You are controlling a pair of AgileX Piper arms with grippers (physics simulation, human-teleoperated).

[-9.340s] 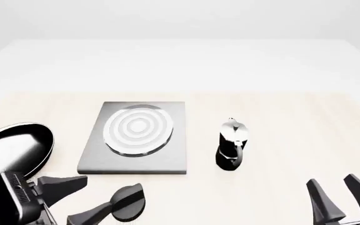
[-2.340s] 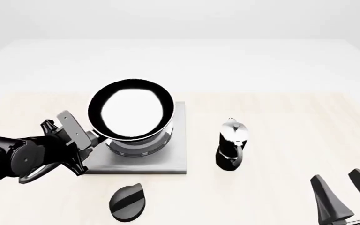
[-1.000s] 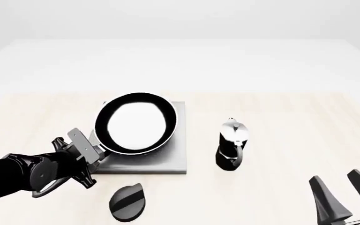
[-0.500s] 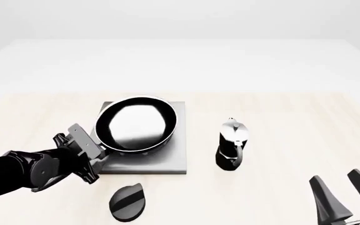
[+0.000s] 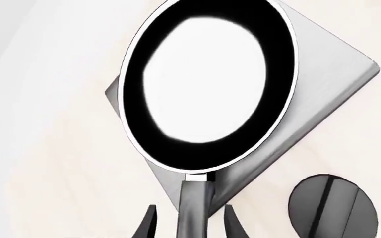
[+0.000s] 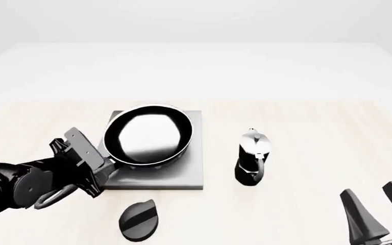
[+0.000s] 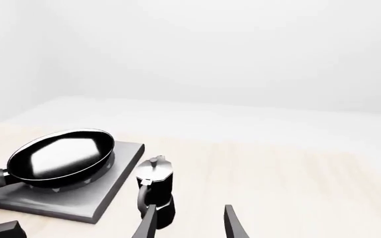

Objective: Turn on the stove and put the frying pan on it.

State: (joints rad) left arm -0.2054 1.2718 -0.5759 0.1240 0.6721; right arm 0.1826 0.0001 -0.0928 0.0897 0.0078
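The frying pan (image 6: 149, 136) is seen sitting on the stove (image 6: 182, 176), covering the ring area of the slab; a round shallow black glossy pan with a pale, bright reflective inside, thin light rim line, dark grey handle sticking out past the stove's near-left edge. In the right wrist view the pan (image 7: 61, 158) is shown resting level on the stove (image 7: 104, 198), with its dark side wall visible above the grey top. The stove is a flat square grey metal slab, wider than the pan, corners left bare around it (image 5: 336, 84). The left gripper (image 5: 189, 225) is placed around the pan handle (image 5: 194, 208), one finger on each side; the fingers look slightly apart from the handle, so contact cannot be told for sure. A black round knob (image 6: 139, 220) with a raised ridge lies just in front of the stove, apart from it. A black-and-silver moka pot (image 6: 253, 157) stands upright to the right of the stove, near but not touching. The right gripper (image 6: 376, 217) is kept well to the right of the stove, fingers spread, nothing between them.
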